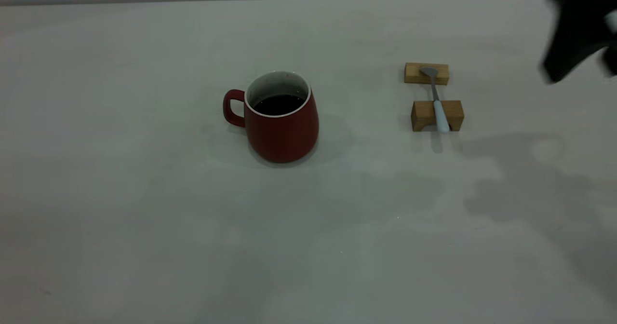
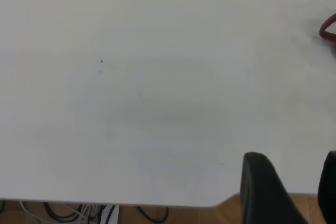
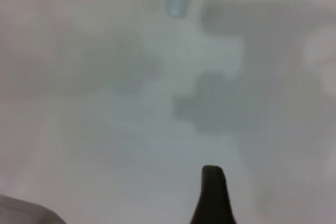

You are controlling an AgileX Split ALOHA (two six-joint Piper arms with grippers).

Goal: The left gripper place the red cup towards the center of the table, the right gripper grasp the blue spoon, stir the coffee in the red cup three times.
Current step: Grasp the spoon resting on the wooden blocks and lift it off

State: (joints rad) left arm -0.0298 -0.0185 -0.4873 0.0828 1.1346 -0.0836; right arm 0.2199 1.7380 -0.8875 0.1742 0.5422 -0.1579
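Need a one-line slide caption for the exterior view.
Red cup of coffee mid-table; blue spoon rests across two wooden blocks; right gripper approaches.

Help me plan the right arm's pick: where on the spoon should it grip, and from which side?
Probably the pale blue handle of the spoon, from above. It lies bridged across two wooden blocks, raised off the table, its handle end jutting past the near block.
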